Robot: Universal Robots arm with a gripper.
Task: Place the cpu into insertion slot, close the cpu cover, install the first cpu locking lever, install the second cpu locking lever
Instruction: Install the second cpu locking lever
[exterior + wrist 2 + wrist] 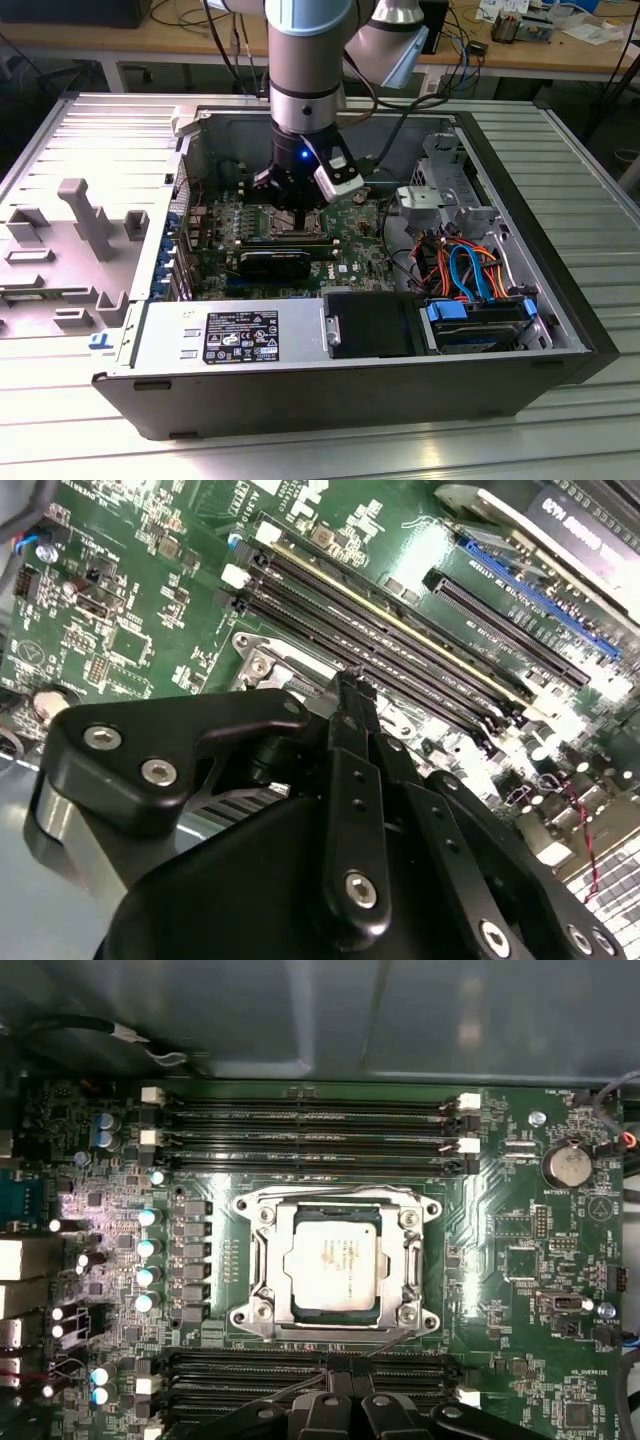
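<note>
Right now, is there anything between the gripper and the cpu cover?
Nothing visible. In the first wrist view the gripper sits at the edge of the insertion slot, beside the cpu cover, which lies down around the cpu.

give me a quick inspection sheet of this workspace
surface: ribbed metal table carrying an open pc case.
job's things: cpu lies in the slot; cover down around it.
clutter: grey fixture blocks on the exterior view's left.
gripper: gripper low beside the slot, fingers together, holding nothing seen.
cables: orange and blue cables by the drive bay.
surroundings: wooden benches behind.
</note>
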